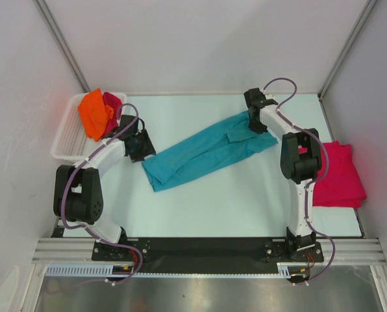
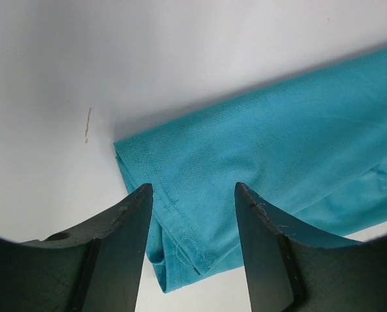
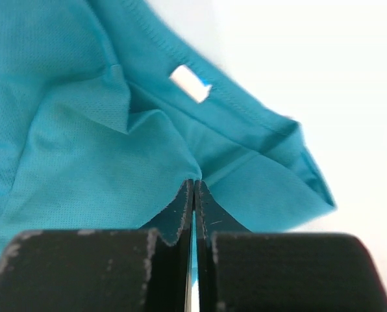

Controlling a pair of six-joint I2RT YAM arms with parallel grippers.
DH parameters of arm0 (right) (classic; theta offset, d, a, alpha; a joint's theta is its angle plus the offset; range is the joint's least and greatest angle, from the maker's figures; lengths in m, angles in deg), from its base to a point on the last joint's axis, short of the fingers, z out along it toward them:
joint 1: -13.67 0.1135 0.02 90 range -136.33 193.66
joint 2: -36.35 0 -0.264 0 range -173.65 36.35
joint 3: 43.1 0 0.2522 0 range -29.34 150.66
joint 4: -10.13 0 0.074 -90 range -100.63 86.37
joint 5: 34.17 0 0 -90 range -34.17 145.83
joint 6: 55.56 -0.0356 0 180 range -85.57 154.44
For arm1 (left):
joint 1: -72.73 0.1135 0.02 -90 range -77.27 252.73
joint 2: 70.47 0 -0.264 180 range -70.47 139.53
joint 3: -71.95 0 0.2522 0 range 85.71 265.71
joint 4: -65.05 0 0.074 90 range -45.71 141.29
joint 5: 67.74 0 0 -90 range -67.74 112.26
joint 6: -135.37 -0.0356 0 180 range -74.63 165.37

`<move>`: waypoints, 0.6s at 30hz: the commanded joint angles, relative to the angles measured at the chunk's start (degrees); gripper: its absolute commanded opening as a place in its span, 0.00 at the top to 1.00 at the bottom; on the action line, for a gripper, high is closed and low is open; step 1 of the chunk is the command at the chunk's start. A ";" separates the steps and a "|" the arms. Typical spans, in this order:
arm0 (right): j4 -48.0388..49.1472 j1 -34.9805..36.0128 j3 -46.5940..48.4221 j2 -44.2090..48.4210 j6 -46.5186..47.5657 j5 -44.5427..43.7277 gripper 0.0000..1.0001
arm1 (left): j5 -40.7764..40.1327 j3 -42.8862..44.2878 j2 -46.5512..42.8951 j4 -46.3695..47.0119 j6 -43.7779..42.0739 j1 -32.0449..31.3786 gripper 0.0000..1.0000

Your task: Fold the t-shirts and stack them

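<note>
A teal t-shirt (image 1: 206, 151) lies folded into a long band slanting across the middle of the table. My right gripper (image 3: 194, 183) is shut on the teal t-shirt (image 3: 102, 156) at the collar end, a pinch of cloth between its fingers; in the top view that right gripper (image 1: 253, 121) sits at the band's upper right end. My left gripper (image 2: 193, 192) stands open above the hem corner of the teal t-shirt (image 2: 258, 149), cloth showing between the fingers; from above the left gripper (image 1: 141, 145) is at the band's lower left end. A crimson-pink t-shirt (image 1: 339, 174) lies folded at the right. An orange t-shirt (image 1: 93, 114) and another crimson-pink t-shirt (image 1: 112, 104) sit in the basket.
A white slatted basket (image 1: 67, 136) stands at the left edge beside the left arm. White walls close in the table on three sides. A black rail (image 1: 200, 250) runs along the near edge between the arm bases.
</note>
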 commanded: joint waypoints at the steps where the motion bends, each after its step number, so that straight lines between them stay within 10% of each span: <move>1: 0.66 -0.13 -1.45 6.54 -3.11 -6.38 1.00 | 1.10 0.36 -2.27 0.88 -1.14 0.41 0.41; 13: -2.58 -1.27 -1.55 5.15 -3.99 -6.21 1.00 | 1.54 0.36 -2.36 0.96 -1.06 0.41 0.41; 18: -3.99 -0.57 1.18 3.12 -3.46 -4.01 0.71 | 1.54 0.01 -2.71 0.96 -1.06 0.41 0.41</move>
